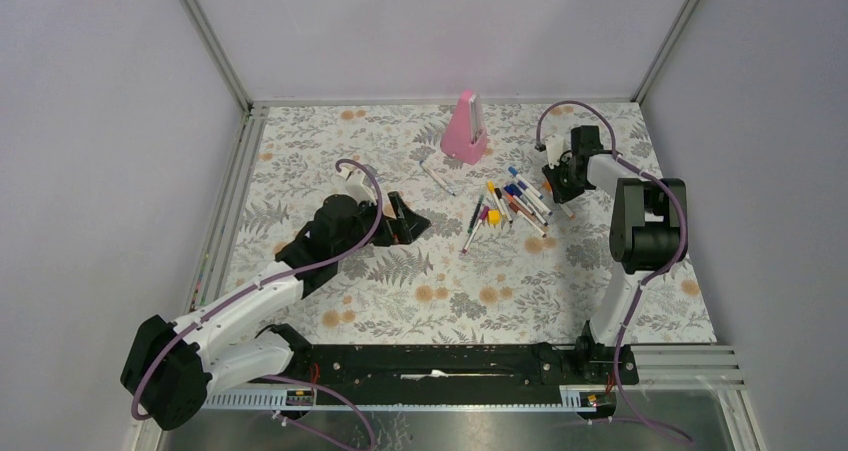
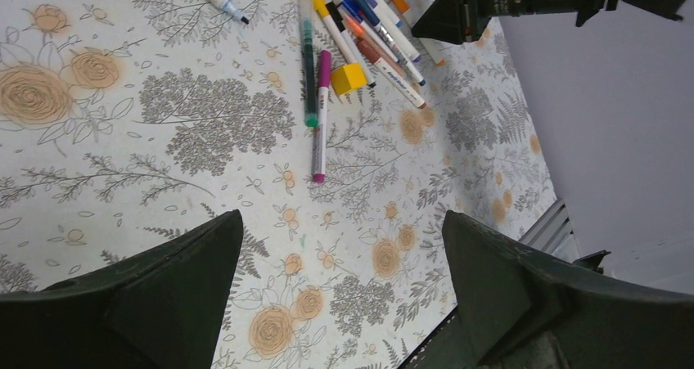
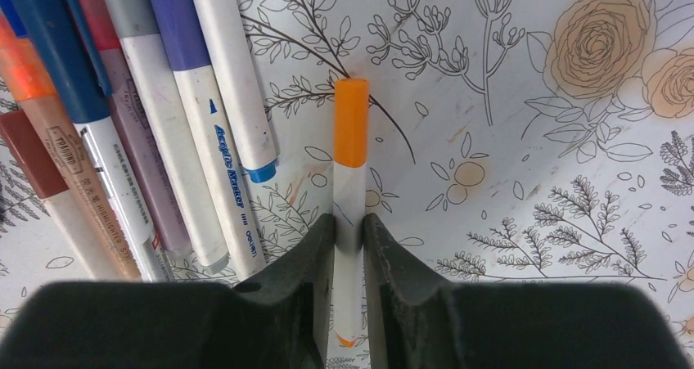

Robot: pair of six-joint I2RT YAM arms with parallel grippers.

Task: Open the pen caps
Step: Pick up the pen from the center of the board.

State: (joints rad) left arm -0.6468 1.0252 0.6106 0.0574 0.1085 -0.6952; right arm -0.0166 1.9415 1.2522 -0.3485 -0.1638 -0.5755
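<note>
My right gripper [image 3: 349, 222] has its jaws drawn narrow onto a white barrel [image 3: 349, 185]. Both fingers [image 3: 319, 250] look pressed against its sides. The orange cap [image 3: 351, 122] juts out just ahead of the fingertips, clear of them. My left gripper [image 2: 342, 222] hangs with its jaws wide and holds nothing. The pile [image 2: 364, 29] of capped pens lies well ahead of it.

My main worry is slip. The barrel is round, smooth and glossy, so I judge that a stiff cap could drag it forward through the pads when the other arm pulls. An off-axis pull could twist the pen sideways between the jaws. The cap is short, so the left jaws have little to bite. If they close too near my right fingertips, they would clamp barrel and cap together and nothing would part. The other pens [image 3: 164, 123] lie just beside one jaw, and a lift or swing could knock them and scatter them.

The orange cap is a plain matte cylinder with a flat end. Its barrel carries a thin blue mark. The neighbouring pens are slim printed tubes with blue [image 3: 57, 50], purple and reddish caps, and the blue one has a clip. The fingers are dark, dull wedges. The cloth [image 3: 532, 181] is flat with a floral print and looks faintly scuffed.
</note>
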